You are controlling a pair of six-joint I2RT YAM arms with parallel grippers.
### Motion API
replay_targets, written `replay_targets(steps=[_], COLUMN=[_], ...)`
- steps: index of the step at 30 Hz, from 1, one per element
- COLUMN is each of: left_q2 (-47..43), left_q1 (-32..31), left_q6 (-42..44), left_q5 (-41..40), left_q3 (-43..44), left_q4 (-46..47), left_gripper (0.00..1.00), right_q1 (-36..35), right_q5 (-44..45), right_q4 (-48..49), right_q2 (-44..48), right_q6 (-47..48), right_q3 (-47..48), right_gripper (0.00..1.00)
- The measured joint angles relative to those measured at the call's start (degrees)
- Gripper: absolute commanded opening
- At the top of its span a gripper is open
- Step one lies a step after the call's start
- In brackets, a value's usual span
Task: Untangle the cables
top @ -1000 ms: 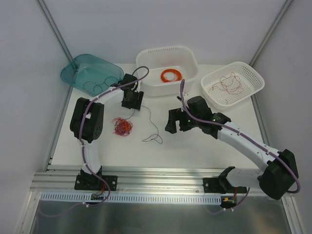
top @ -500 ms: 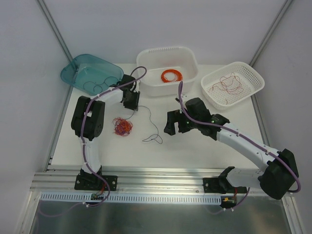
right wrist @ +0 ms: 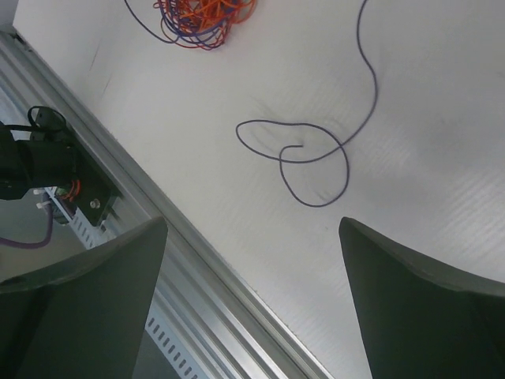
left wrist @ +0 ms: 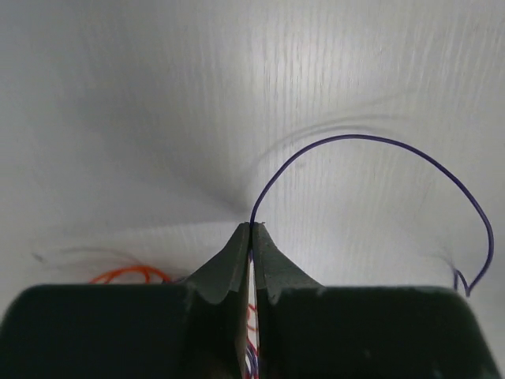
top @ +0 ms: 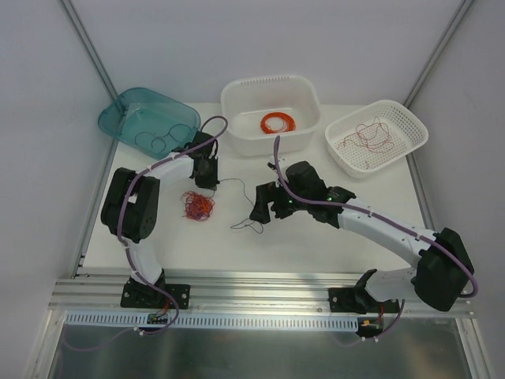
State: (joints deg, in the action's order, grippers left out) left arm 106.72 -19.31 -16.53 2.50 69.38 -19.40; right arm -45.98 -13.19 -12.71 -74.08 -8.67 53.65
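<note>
A small knotted ball of orange-red and dark cables [top: 197, 205] lies on the white table just in front of my left gripper [top: 207, 178]. One thin dark strand [left wrist: 355, 136] runs from that gripper's tips in an arc to the right. My left gripper [left wrist: 251, 227] is shut on this strand. The strand's far end curls into a loop [right wrist: 316, 158] on the table. Over that loop hovers my right gripper [top: 263, 207], jaws wide open with nothing between them [right wrist: 252, 225]. The ball [right wrist: 205, 20] also shows at the top of the right wrist view.
A teal bin [top: 118, 110] with dark strands stands at the back left. The white basket [top: 237, 91] at the back centre holds a wound orange coil [top: 277, 122]. Another white basket [top: 410, 118] at the back right holds dark red strands. The aluminium rail [top: 260, 292] runs along the near edge.
My left gripper has closed on the dark strand and shifted slightly left and nearer. The right arm has swung left, coming over the strand's looped end.
</note>
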Motion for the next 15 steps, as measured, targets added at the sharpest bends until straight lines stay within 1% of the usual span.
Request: replay_targets(steps=[4,9,15], left_q2=[-7.6,-17.6,-21.7], left_q1=[-0.2,-2.6,-6.7], left_q6=[-6.8,-12.8,-18.7], left_q5=[0.2,0.5,0.7], left_q3=[-1.5,0.6,7.4], left_q4=[-3.9,-6.1,-7.2], left_gripper=[0.0,0.0,0.0], right_q1=[-1.8,-2.2,-2.2], right_q5=[-2.1,-1.3,-0.3], right_q4=[4.5,8.0,11.1], right_q2=[-4.7,-4.6,-1.6], right_q6=[-2.8,-4.8,-6.3], right_q3=[0.0,-1.2,-3.3], right_gripper=[0.94,0.94,0.93])
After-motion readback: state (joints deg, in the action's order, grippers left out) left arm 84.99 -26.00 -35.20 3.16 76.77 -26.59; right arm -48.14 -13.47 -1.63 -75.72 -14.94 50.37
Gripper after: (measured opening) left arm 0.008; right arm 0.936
